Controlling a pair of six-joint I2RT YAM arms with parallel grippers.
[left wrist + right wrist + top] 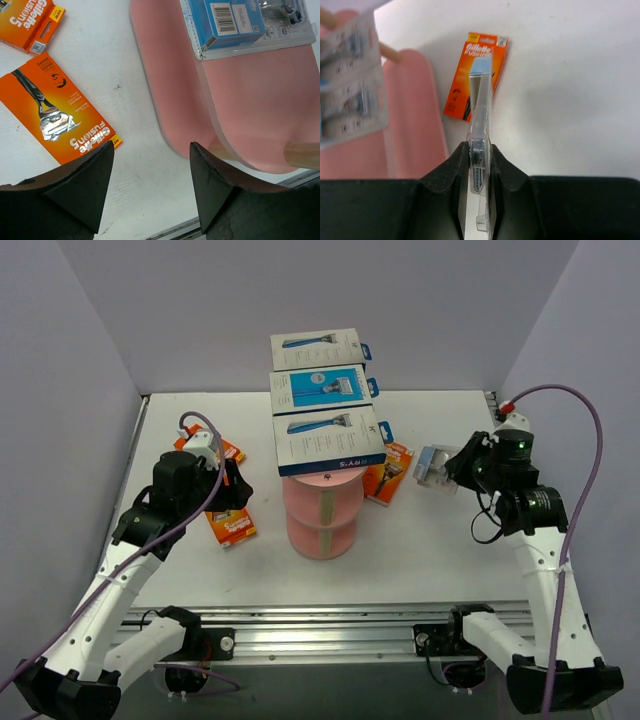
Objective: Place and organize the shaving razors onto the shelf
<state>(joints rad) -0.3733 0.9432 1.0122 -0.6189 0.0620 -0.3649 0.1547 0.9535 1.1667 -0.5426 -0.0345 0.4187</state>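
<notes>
Right now our right claw (pixel 479 157) is clenched on a clear blister pack (pixel 480 115), pinched by its thin edge so that it stands on end, at about 3 o'clock from the shelf (pixel 322 515). We judge that this edge-on hold is meant to let the pack be swung over and laid flat on a tier. The long top tier carries three packs in a row running from 12 to 6 o'clock: a white box (pixel 315 345) at the far end, a blue pack (pixel 320 388) in the middle and a second white box (pixel 328 440) nearest us. Bare room up there looks scarce, so a lower round tier may have to serve. Our left claw (pixel 151 150) is released, jaws spread wide and grasping nothing. It hovers over the desk (pixel 450 540) at 9 o'clock from the shelf. At its 10 o'clock an orange card (pixel 60 112) lies face up, likely our next pick. A second orange card (pixel 388 472) lies at 2 o'clock, just beside the shelf
</notes>
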